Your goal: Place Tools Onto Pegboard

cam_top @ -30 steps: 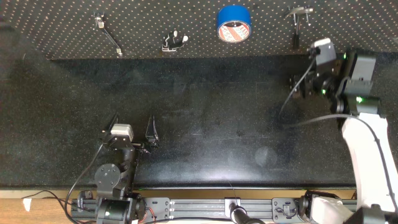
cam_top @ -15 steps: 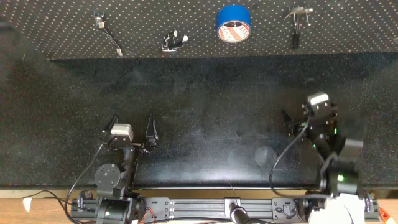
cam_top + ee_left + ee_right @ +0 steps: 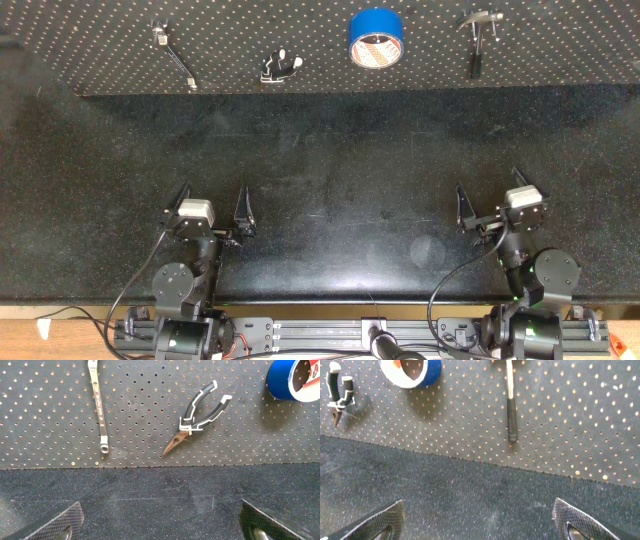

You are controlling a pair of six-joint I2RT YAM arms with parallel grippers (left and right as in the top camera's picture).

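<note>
Looking at this, the hanging step seems done to me: the pegboard [image 3: 560,50] above the black mat [image 3: 340,160] carries all four tools. Biggest is the blue tape roll [image 3: 375,38], then the hammer [image 3: 476,40], wrench [image 3: 176,58] and pliers [image 3: 281,66], each hanging well apart. Left gripper [image 3: 214,196] and right gripper [image 3: 490,194] sit by their bases, fingers spread wide, holding nothing, so I'd guess the next move is just idling

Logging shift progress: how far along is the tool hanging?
Done: wrench, pliers, blue tape roll and hammer all hang on the pegboard. In hand: nothing; left gripper and right gripper are open above the mat. Left: no tool visible to hang, so it looks finished.
</note>
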